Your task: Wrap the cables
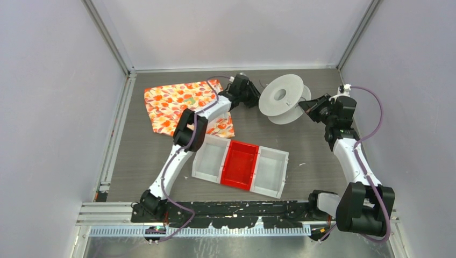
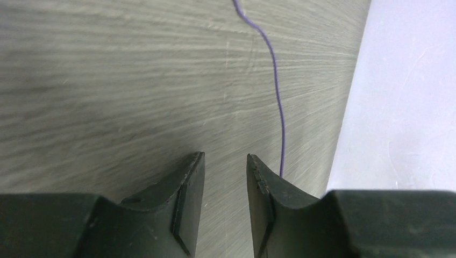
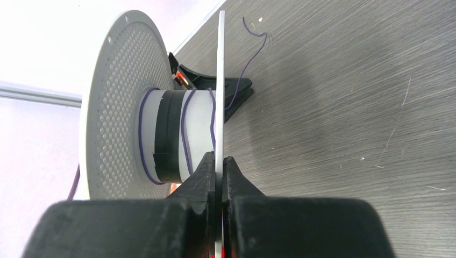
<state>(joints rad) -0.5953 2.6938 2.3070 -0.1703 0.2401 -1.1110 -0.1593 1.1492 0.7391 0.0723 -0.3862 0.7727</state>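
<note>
Cable [image 2: 277, 80] this fine should handle like thread: almost weightless, limp, too soft to hold a shape, and likely to slide out of a loose pinch. It could also kink or snap under a hard tug, so gentle, even tension looks safer than force.

In the left wrist view the left claw [image 2: 226, 158] has its jaws apart with nothing between them. The strand lies on the tabletop [image 2: 107, 80] just outside one finger, not in the gap, and runs away ahead of the claw in a loose curve. The best place to take hold seems to be that stretch straight ahead. The claw would need to shift sideways until the strand sits between the pads, then close fully, because a partial squeeze would not trap something so thin.

The right claw [image 3: 219, 161] is clamped on the thin rim of the spool [image 3: 113, 97], gripping the nearer flange [image 3: 221, 64] edge-on. Just beyond its fingertips a few slack turns sit on the hub [image 3: 199, 115]. A free tail passes the flange and trails over the tabletop farther ahead. Those turns look loose enough to slip off if the spool tips.
</note>
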